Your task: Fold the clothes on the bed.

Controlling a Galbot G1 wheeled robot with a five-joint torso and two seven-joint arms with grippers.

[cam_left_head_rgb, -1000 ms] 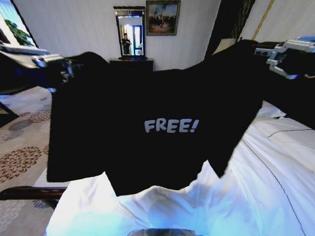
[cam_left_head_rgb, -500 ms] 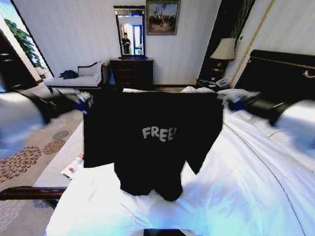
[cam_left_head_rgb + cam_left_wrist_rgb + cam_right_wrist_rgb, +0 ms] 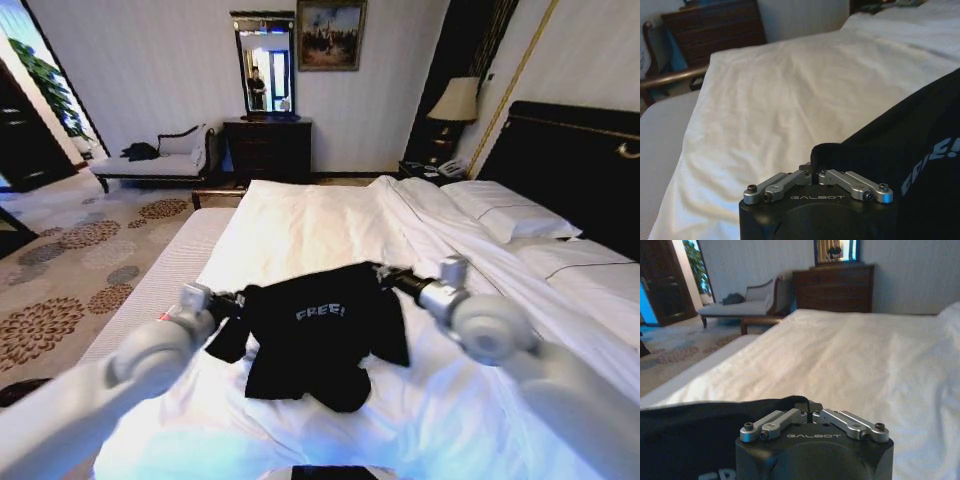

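A black T-shirt [image 3: 318, 335] lay crumpled on the white bed [image 3: 300, 225]. The left hand [image 3: 237, 301] and right hand [image 3: 385, 275] each stayed clamped on a shoulder edge.

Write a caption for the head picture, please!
Both grippers, left and right, pinch the soft black FREE T-shirt on the white bed.

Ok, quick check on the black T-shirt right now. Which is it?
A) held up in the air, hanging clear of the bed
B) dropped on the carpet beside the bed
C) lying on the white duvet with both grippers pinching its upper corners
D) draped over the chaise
C: the black T-shirt lies bunched on the bed, with the left gripper and the right gripper each shut on an upper corner.
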